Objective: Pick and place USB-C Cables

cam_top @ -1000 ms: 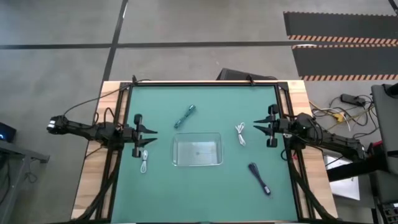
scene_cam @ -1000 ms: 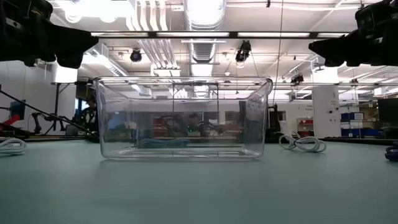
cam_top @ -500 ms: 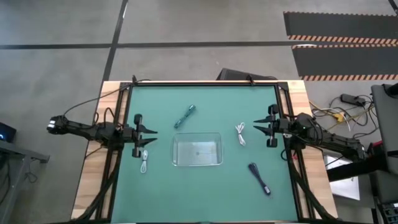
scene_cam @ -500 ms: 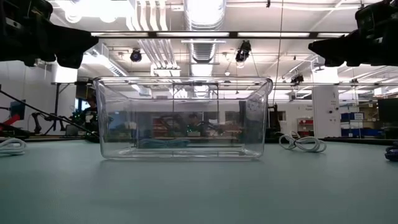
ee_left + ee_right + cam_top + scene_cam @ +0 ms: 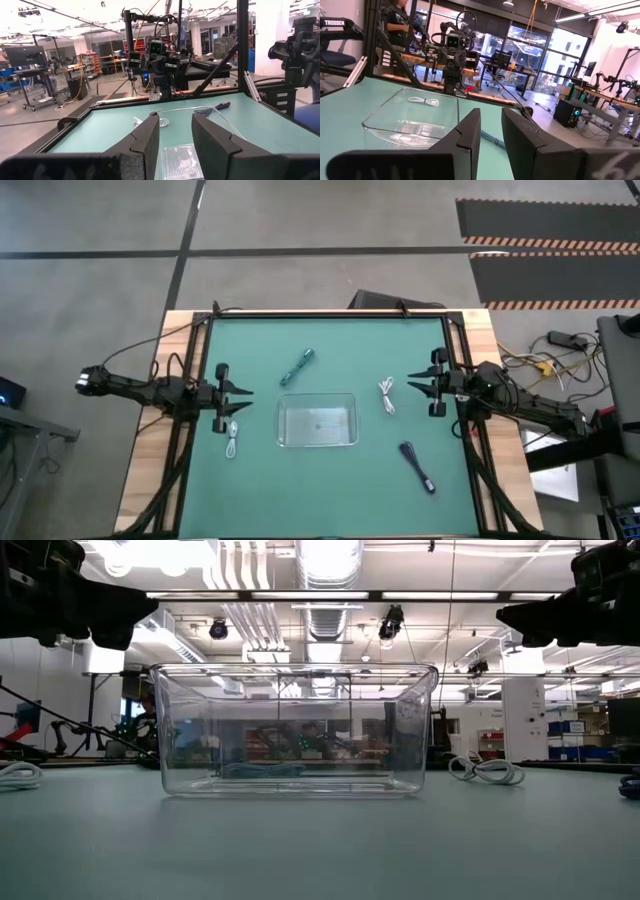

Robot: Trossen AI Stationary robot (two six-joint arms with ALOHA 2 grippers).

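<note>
The left gripper (image 5: 243,394) is held above the left edge of the green table (image 5: 330,470), its two fingers (image 5: 147,137) parted with an open gap between them and nothing grasped; just beside it, toward the near edge, a white USB-C cable (image 5: 232,437) is seen lying on the mat, apart from the fingers. The right gripper (image 5: 412,387) is held at the opposite side, facing inward, its fingers (image 5: 465,135) likewise spread and empty; a second white USB-C cable (image 5: 387,395) is found just beside its tips, bundled in a loop, and is seen in the low view (image 5: 486,770) resting on the mat to one side of the tray. Between the two grippers, the clear plastic tray (image 5: 317,421) is set upright near the table's middle; no cable is seen in it, and its transparent walls (image 5: 292,730) are shown through to the room behind. Beyond the tray, toward the far edge, the teal USB-C cable (image 5: 298,367) is laid diagonally; the black USB-C cable (image 5: 417,466) is placed toward the near right corner, well apart from the tray. In the right wrist view a person (image 5: 396,20) is visible in the room beyond the table.
</note>
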